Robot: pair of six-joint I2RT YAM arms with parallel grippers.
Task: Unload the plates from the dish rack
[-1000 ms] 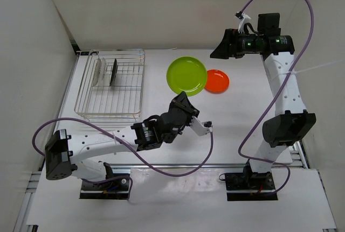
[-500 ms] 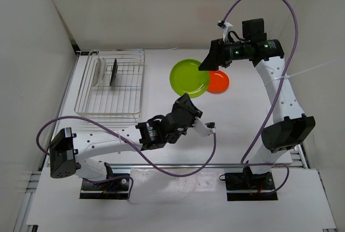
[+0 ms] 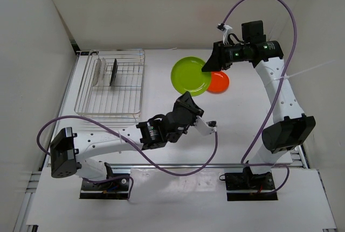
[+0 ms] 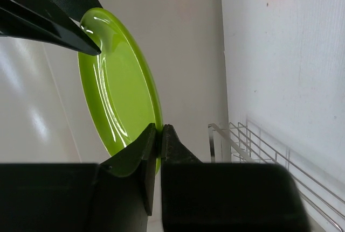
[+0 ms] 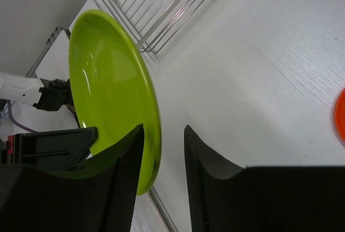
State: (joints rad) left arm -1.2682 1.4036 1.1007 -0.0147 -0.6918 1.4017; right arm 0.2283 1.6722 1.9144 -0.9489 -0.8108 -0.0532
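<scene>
wrist view: right pincer (image 5: 163, 129) astride plate (image 5: 108, 92) rim

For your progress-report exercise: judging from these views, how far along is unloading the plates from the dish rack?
Done: the orange plate lies on the table. In hand: the lime green plate is held off the table, one rim pinched by the left hand, while the right hand straddles the opposite rim, jaws not yet closed. Left: the clear plate and the black plate stand in the dish rack.

Lime plate (image 3: 190, 76) aloft, tilted; orange plate (image 3: 220, 83) flat
</scene>
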